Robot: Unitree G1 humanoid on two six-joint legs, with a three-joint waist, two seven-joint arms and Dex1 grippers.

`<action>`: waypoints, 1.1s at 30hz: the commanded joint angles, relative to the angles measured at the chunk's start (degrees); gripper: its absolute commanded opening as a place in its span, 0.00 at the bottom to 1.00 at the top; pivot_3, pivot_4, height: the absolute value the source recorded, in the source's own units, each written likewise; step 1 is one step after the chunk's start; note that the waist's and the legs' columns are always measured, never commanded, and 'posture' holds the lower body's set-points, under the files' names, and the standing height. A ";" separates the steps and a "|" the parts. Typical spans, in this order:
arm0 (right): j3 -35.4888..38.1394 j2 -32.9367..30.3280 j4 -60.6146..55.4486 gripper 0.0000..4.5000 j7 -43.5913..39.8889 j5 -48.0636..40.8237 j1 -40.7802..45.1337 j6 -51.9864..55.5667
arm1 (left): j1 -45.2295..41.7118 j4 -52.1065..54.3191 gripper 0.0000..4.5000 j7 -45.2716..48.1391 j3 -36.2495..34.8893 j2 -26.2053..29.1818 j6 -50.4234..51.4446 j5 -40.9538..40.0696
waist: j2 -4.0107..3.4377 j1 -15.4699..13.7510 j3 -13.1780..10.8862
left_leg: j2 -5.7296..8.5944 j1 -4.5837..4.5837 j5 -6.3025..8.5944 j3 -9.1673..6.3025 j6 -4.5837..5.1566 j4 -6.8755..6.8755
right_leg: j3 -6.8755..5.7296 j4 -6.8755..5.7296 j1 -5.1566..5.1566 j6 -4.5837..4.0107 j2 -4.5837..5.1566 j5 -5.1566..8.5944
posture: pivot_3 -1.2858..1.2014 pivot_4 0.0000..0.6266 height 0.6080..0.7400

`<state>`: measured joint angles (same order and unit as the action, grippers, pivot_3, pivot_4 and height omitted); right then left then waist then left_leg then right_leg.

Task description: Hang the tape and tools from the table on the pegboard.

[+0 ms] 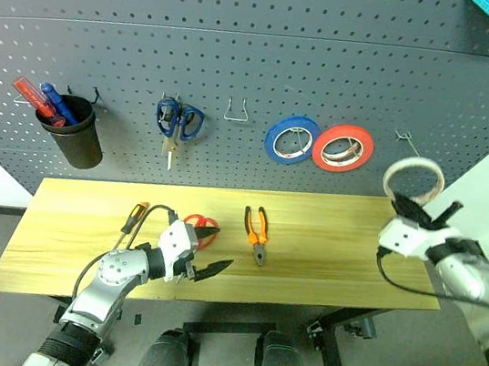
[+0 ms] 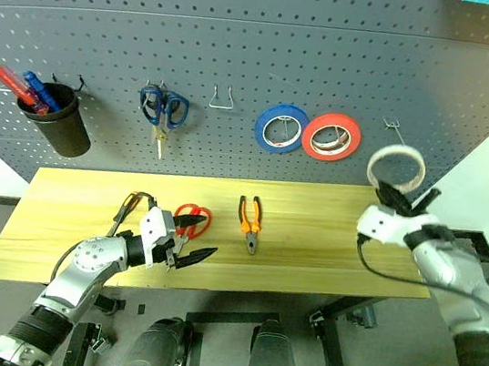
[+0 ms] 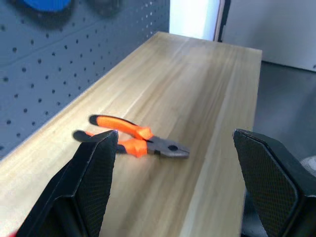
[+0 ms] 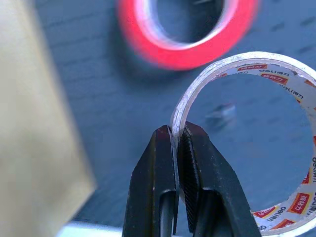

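The left gripper (image 1: pixel 209 270) hides part of the red scissors (image 1: pixel 204 228). In the right wrist view the red roll (image 4: pixel 185 34) is blurred and cut off by the edge, like the tape (image 4: pixel 256 133).

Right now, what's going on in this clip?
The robot is hanging items from the table onto the pegboard. Its right gripper is shut on the rim of the whitish tape, held up in front of the board near a bare hook, beside the red roll. The left gripper is open, low over the table's front edge. The screwdriver, red scissors and pliers lie on the table.
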<state>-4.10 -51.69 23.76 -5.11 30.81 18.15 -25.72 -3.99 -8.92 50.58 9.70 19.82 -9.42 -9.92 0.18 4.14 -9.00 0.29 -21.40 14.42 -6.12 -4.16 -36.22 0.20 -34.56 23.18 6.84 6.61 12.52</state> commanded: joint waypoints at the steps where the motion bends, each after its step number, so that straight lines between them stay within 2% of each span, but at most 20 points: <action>1: -1.52 -0.72 6.38 0.01 -0.21 1.33 7.68 -1.99 | -1.36 1.55 0.87 0.03 -0.71 0.04 -0.76 -1.00 | 0.00 -0.04 0.00 | 0.00 0.00 0.00 0.00 0.00 0.01 | 0.00 0.01 0.00 0.00 0.00 0.00 | 0.46 0.17 0.93; 6: -5.06 0.98 19.51 0.01 -2.07 1.25 16.98 -5.40 | -0.96 2.92 0.87 -0.43 -0.65 0.20 -0.52 -1.23 | 0.00 -0.13 0.00 | 0.00 -0.03 0.00 0.00 0.01 0.10 | 0.00 0.14 -0.01 -0.21 0.00 -0.14 | 0.48 0.17 0.93; 9: -5.54 1.97 24.64 0.19 -4.62 -0.98 19.64 -8.02 | 0.34 3.84 0.87 -1.21 -0.86 0.43 -0.59 -1.18 | 0.04 0.08 -0.01 | 0.00 0.01 0.01 0.10 0.02 0.08 | 0.10 0.21 -0.06 -0.22 0.00 -0.16 | 0.48 0.17 0.93; 15: -6.20 3.03 25.90 0.63 -7.57 -2.73 19.70 -9.75 | 2.76 5.51 0.87 -1.84 -1.46 1.35 -0.33 -1.54 | 0.02 -0.13 -0.02 | 0.00 0.05 0.00 0.10 0.02 0.11 | 0.13 0.12 -0.02 -0.22 -0.02 -0.16 | 0.48 0.18 0.93; 20: -6.20 2.70 25.46 0.99 -4.94 -1.54 18.98 -8.91 | 2.82 5.65 0.87 -1.65 -1.15 1.84 0.02 -1.92 | 0.02 -0.19 -0.02 | 0.01 0.03 0.00 0.12 0.02 0.06 | 0.16 0.13 -0.04 -0.22 -0.02 -0.16 | 0.48 0.18 0.93; 26: -6.04 1.59 23.04 0.99 -6.11 -2.98 16.95 -10.25 | 1.45 5.02 0.87 -1.24 -1.34 1.81 0.05 -2.14 | 0.02 -0.09 -0.02 | 0.01 0.04 0.00 0.12 0.02 0.09 | 0.16 0.13 -0.02 -0.23 -0.02 -0.16 | 0.47 0.18 0.93; 33: -4.62 3.98 15.19 0.99 -18.98 -14.50 7.47 -10.73 | -0.20 3.91 0.87 0.84 -2.26 2.28 -0.26 -3.87 | 0.02 -0.04 -0.02 | 0.01 0.04 0.01 0.12 0.03 0.09 | 0.17 0.14 -0.03 -0.21 -0.03 -0.16 | 0.47 0.18 0.93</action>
<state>-10.38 -47.84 41.98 -21.43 20.07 26.21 -36.57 -3.22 -5.66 50.82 8.50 21.59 -9.07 -12.55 0.20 4.09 -9.02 0.30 -21.35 14.42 -5.99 -4.13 -36.13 0.38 -34.43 23.14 6.62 6.59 12.36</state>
